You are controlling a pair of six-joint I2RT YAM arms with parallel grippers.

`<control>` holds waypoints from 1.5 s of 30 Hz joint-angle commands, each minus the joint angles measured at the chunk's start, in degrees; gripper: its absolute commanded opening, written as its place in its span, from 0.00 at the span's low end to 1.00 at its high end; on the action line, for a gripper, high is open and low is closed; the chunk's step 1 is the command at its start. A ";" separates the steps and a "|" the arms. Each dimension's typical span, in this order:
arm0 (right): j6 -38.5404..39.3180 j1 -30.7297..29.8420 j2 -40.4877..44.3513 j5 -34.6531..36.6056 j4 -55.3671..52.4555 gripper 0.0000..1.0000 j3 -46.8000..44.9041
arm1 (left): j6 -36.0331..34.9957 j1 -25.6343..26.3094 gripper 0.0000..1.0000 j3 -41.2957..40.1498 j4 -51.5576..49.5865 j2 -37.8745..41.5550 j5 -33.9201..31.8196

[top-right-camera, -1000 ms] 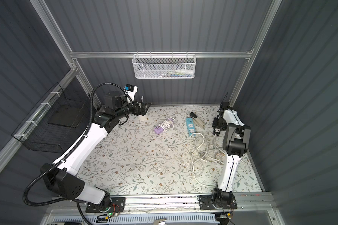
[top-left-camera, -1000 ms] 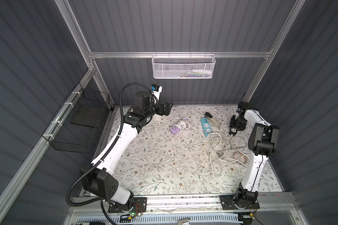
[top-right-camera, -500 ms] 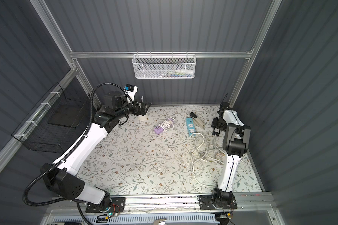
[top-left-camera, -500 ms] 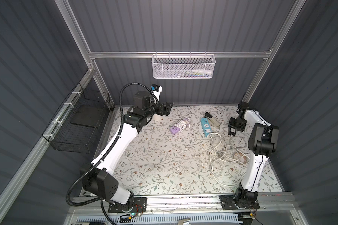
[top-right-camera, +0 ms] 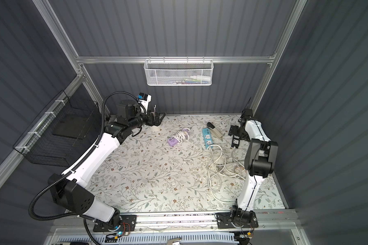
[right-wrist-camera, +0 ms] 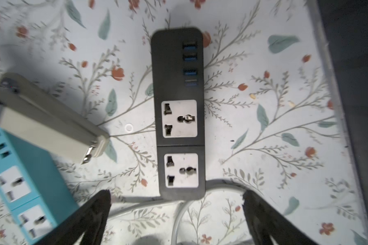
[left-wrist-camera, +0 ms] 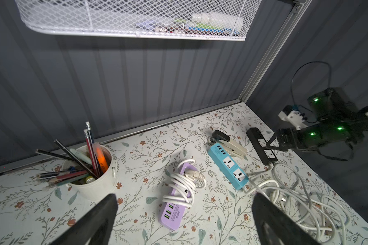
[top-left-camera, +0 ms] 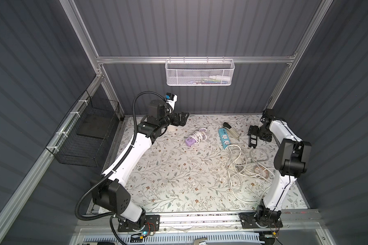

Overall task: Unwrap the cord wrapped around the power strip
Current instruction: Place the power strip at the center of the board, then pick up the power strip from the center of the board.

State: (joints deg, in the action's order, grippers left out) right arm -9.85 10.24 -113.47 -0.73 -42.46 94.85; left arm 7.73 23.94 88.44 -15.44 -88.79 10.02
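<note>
A purple power strip [top-left-camera: 190, 141] [top-right-camera: 173, 141] [left-wrist-camera: 172, 214] lies at the back middle of the table, with its white cord [left-wrist-camera: 184, 185] wound around it. My left gripper [top-left-camera: 183, 119] [left-wrist-camera: 185, 197] hangs open to its left, above the table, holding nothing. A black power strip [top-left-camera: 252, 141] [right-wrist-camera: 179, 114] lies flat at the back right. My right gripper [top-left-camera: 253, 132] [right-wrist-camera: 176, 195] stands open over the black strip's cord end, not gripping it. A blue power strip [top-left-camera: 225, 137] [right-wrist-camera: 23, 174] lies between the two. Loose white cords [top-left-camera: 242, 167] trail forward from the blue and black strips.
A beige stapler [top-left-camera: 232, 131] [right-wrist-camera: 47, 118] rests beside the blue strip. A white cup of pencils [left-wrist-camera: 91, 169] stands near the back wall under the left arm. A white mesh basket [top-left-camera: 200, 73] hangs on the back rail and a black wire basket [top-left-camera: 87, 135] on the left wall.
My right gripper's jaws have spread wide over the black strip. The left arm has moved slightly; the purple strip has not moved.
</note>
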 commanded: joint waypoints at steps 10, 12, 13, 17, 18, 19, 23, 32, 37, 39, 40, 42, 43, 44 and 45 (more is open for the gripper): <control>0.98 -11.07 28.78 -6.16 15.44 0.99 -16.61 | 9.59 0.05 1.00 -4.12 -2.32 -2.75 -3.01; 0.53 -13.02 31.63 -6.56 15.69 0.99 -18.43 | 12.06 -0.16 1.00 -8.66 0.75 -2.11 -0.08; 0.59 -14.20 33.03 -5.99 16.07 0.99 -19.49 | 13.56 -0.50 1.00 -10.85 2.86 -2.12 2.30; -0.44 -17.76 36.55 -6.98 16.19 0.99 -22.42 | 21.20 -1.24 1.00 -18.42 12.41 -3.74 10.61; -0.51 -18.62 37.09 -7.01 16.19 0.99 -22.94 | 23.13 -1.37 1.00 -20.40 14.95 -4.22 11.61; -0.61 -19.51 37.75 -6.34 16.14 0.99 -23.55 | 25.10 -1.58 1.00 -22.68 17.94 -4.60 12.35; -1.06 -21.59 40.20 -6.99 16.71 0.99 -26.13 | 32.05 -2.30 1.00 -29.19 30.17 -7.38 15.42; -1.40 -23.90 43.23 -7.14 16.81 0.99 -28.16 | 43.24 -2.85 1.00 -35.43 47.37 -18.67 16.34; -1.50 -24.65 44.18 -7.26 16.44 0.99 -27.95 | 48.17 -2.94 1.00 -36.49 57.58 -24.17 16.31; -1.59 -24.82 44.52 -7.09 16.37 0.99 -27.73 | 49.33 -2.94 1.00 -36.48 60.71 -26.10 16.13; -1.58 -24.92 44.64 -7.11 16.31 0.99 -27.59 | 50.15 -2.96 1.00 -36.43 62.93 -27.01 16.20; -1.57 -25.09 44.77 -7.11 16.10 0.99 -27.35 | 51.03 -2.94 0.98 -36.05 65.02 -28.78 16.28; -1.58 -25.16 44.83 -7.07 16.00 0.99 -27.19 | 51.22 -2.94 0.97 -35.71 65.51 -29.56 16.28; -1.48 -25.26 44.75 -7.08 15.80 0.99 -27.02 | 51.31 -2.94 0.97 -35.44 65.66 -30.12 16.35; -1.41 -25.32 44.76 -7.00 15.66 0.99 -26.77 | 51.33 -2.94 0.96 -35.27 65.80 -30.78 16.27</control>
State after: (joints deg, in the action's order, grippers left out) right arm -10.57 -14.63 -69.41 -7.55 -26.48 67.13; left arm 57.06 21.28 52.66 46.92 -117.40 25.82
